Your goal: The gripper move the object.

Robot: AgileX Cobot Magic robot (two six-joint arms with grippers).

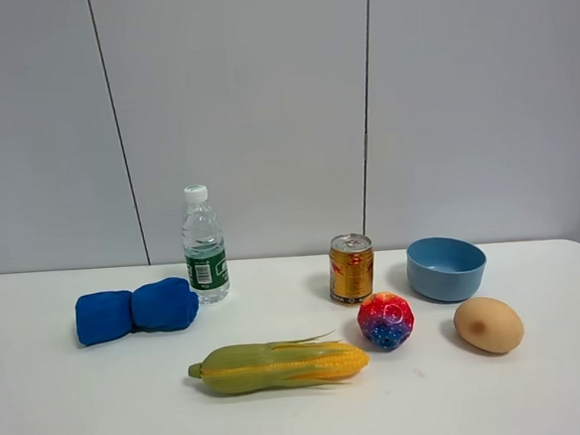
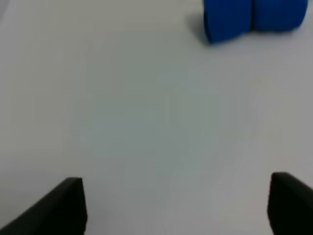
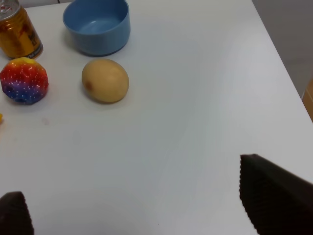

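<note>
While standing untouched at center right of the high view on the table [image 1: 75, 412], gold can [image 1: 351, 269] beside bowl [image 1: 446, 268] and ball [image 1: 386, 321]; right hand [image 3: 137, 205] spread apart, empty.

The left wrist view is blurred, its blue cloth [image 2: 254, 19] cut off by the edge. In the right wrist view the gold can [image 3: 18, 30] is cropped — only the fingertips [image 3: 274, 196] of each gripper show.

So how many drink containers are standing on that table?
2. A water bottle stands at the back left beside the blue cloth; a gold can stands near the middle, left of the blue bowl. None looks hidden.
</note>
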